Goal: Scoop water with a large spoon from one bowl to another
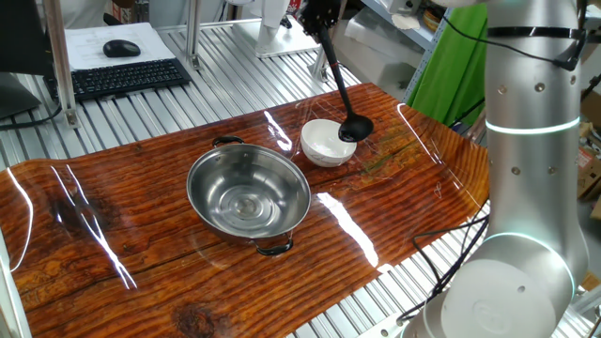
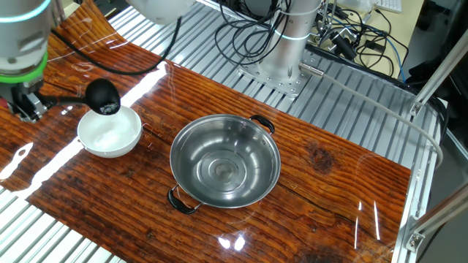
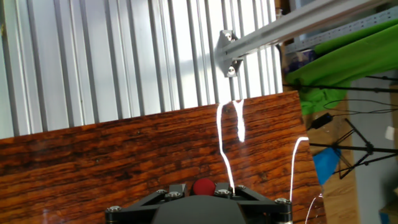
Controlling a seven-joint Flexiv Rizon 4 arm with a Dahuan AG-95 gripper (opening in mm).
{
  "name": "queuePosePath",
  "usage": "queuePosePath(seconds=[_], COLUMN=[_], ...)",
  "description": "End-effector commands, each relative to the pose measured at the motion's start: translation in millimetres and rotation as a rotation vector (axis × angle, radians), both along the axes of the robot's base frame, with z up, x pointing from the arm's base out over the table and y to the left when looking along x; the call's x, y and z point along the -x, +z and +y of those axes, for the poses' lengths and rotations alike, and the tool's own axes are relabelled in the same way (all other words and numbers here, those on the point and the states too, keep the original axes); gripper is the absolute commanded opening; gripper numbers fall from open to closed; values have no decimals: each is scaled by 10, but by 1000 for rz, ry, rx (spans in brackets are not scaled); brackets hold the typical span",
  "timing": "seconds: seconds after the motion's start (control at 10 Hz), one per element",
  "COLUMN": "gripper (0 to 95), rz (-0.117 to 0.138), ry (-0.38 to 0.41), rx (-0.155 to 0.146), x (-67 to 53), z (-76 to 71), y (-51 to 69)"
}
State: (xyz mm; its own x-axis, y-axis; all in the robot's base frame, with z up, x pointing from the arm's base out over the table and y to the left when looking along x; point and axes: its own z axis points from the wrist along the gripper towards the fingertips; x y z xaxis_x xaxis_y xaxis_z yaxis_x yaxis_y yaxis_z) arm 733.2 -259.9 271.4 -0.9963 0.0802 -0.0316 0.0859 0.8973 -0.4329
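The large spoon [image 1: 338, 83], a matte black ladle, hangs tilted with its cup just over the right rim of the small white bowl [image 1: 322, 145]. My gripper [image 1: 316, 16] is shut on the top of the handle, high above the table's far edge. In the other fixed view the gripper [image 2: 27, 104] is at the far left and the ladle cup [image 2: 102, 96] hovers over the white bowl [image 2: 130, 139]. The large steel bowl [image 1: 203, 195] with two dark loop handles stands beside the white bowl, also in the other fixed view [image 2: 189, 159]. The hand view shows table wood and metal slats, not the spoon.
A keyboard [image 1: 122, 77] and mouse [image 1: 120, 48] lie beyond the table's far edge. My arm's silver body [image 1: 526, 188] stands at the right. Cables [image 2: 292, 22] and a robot base sit behind the table. An aluminium frame bar [image 3: 261, 37] crosses above.
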Motion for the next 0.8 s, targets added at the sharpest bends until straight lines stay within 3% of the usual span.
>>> queuePosePath(seconds=[0.1, 0.6, 0.8], gripper=[0, 0, 0], rz=[10, 15, 12], ry=[-10, -23, -13], rx=[14, 29, 51], x=[3, 5, 5], z=[29, 61, 83], y=[14, 20, 26])
